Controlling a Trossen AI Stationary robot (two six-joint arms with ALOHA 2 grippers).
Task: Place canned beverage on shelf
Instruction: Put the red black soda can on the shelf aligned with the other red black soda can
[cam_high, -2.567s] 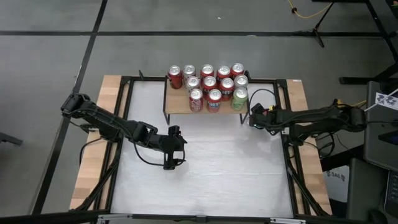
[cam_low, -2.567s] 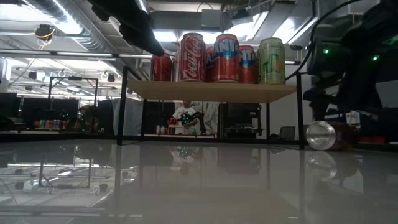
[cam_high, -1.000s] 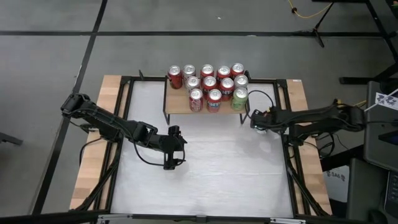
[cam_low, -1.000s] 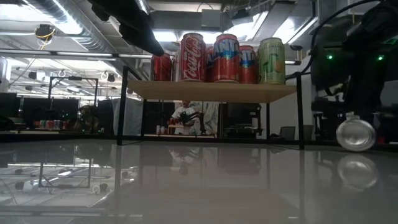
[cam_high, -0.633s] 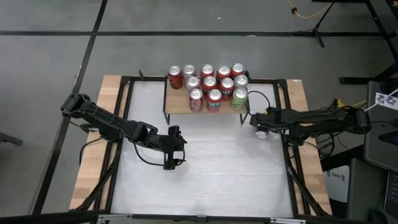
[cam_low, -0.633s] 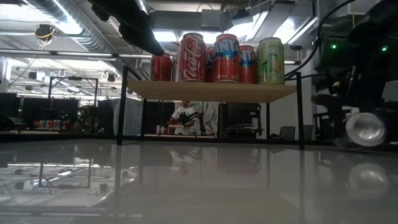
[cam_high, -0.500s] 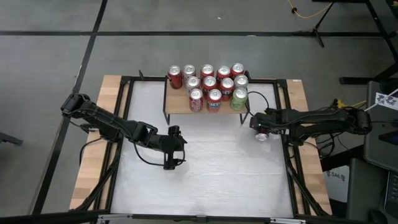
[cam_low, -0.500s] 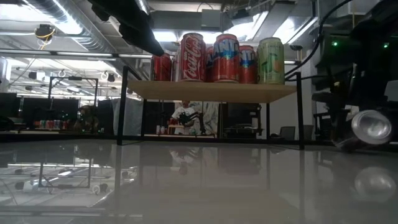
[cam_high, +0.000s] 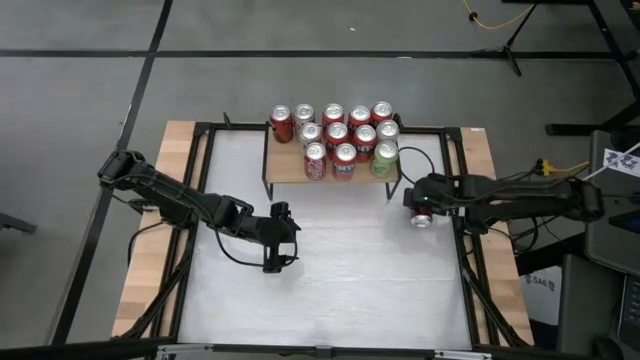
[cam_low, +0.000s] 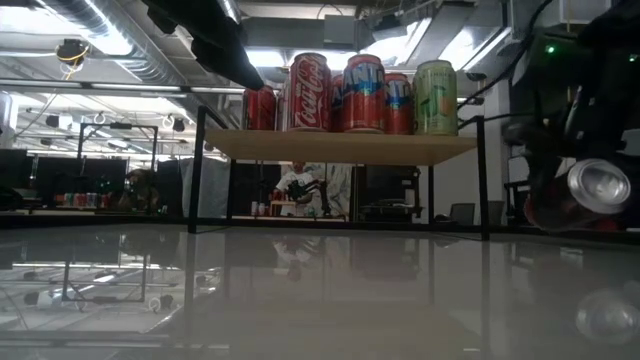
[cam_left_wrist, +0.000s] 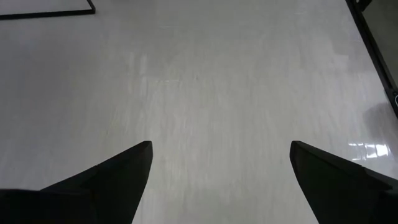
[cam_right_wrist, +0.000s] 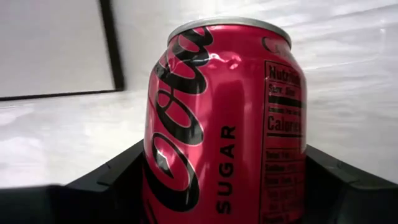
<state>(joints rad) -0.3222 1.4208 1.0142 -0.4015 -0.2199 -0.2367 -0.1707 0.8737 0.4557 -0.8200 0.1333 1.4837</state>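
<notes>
A: Where do we find the red can (cam_right_wrist: 227, 118) relative to the jaws?

B: We see it lodged between the two dark fingers (cam_right_wrist: 112, 177) of the right gripper (cam_high: 424, 207), one finger on each side of its body. The jaws are drawn in and pinching the can; the wrist view shows its printed side filling the gap between them.

A: And its attitude?

B: In the low view we read the can (cam_low: 588, 193) as tilted, its silver end turned towards the camera and raised clear of the white table (cam_low: 300, 290), with a faint reflection on the surface beneath it. From above, we place the can (cam_high: 421, 217) near the table's right edge, just beside the right front leg of the shelf (cam_high: 330, 172) and lower than its plank.

A: What does the shelf carry?

B: We count rows of upright cans (cam_high: 337, 133) on the light-wood top, mostly red, with a green can (cam_high: 385, 160) at the front right corner. In the low view the plank (cam_low: 340, 146) stands on thin black legs, the cans (cam_low: 345, 93) in a line above it.

A: And the other arm?

B: We find the left gripper (cam_high: 278, 238) over the middle-left of the table, well apart from the shelf. Its jaws are spread wide, with only bare white surface between the two fingers (cam_left_wrist: 109, 180).
</notes>
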